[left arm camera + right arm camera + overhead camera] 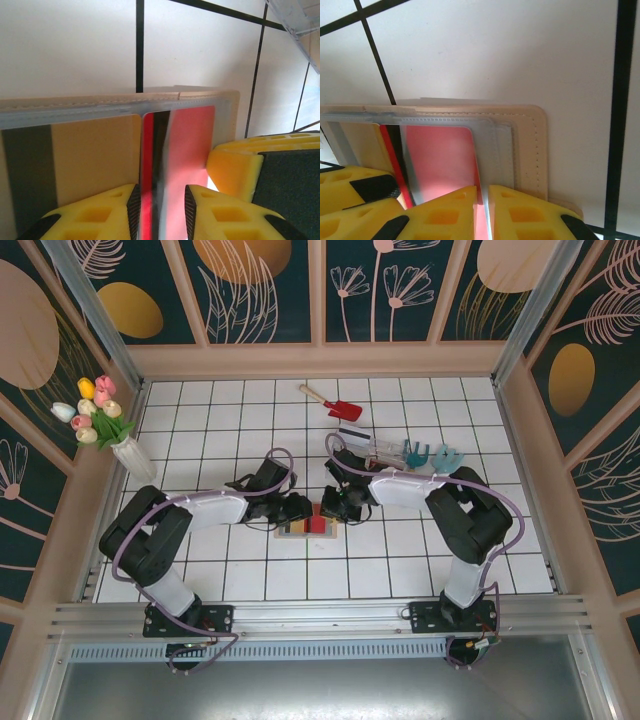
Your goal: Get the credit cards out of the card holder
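On the white tiled worktop (240, 580), a little in front of the arm bases, the card holder (296, 528) lies open and flat with the two pincers meeting over it from either side. The left pincer (161, 212) stands narrowly apart, its yellow fingers (117, 212) to either side of a red card (192, 140) with a dark stripe; I cannot tell whether it grips the card. Left of the red card, a tan card (95, 155) with a dark band sits in its own clear pocket. The right pincer (484, 215) is nearly closed, nipping the thin edge of the holder's clear pocket beside the red card. Farther right sits a clear tray (385, 448), beyond it a red toy shovel (340, 408), and at the far left a vase of tulips (135, 458).
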Robot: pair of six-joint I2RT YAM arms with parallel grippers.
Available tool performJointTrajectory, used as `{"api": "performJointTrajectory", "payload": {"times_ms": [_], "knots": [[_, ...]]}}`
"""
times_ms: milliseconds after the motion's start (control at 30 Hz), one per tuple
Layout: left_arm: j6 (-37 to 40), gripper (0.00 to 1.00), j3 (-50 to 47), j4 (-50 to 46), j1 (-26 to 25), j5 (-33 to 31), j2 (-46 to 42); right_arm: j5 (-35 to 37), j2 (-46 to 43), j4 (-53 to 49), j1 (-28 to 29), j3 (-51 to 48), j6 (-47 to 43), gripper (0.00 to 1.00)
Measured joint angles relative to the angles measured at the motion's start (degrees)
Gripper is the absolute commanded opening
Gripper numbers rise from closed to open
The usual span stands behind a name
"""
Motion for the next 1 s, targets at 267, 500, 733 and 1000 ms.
{"api": "performJointTrajectory", "payload": {"times_ms": [267,500,733,1000], "knots": [[0.8,0.33,0.2,-1.0,0.0,-0.6,-0.1,0.6,0.1,-0.5,0.0,0.3,-0.4,0.16],[1.0,0.34,0.3,-0.5,0.0,0.7,0.5,0.4,0.3,-0.5,0.0,0.4,-0.4,0.17],[0.9,0.31,0.2,1.0,0.3,3.0,1.3,0.3,0.4,-0.5,-0.1,0.4,-0.4,0.16],[0.9,0.26,-0.2,1.9,0.3,3.6,1.5,0.3,0.4,-0.5,-0.1,0.4,-0.4,0.16]]}}
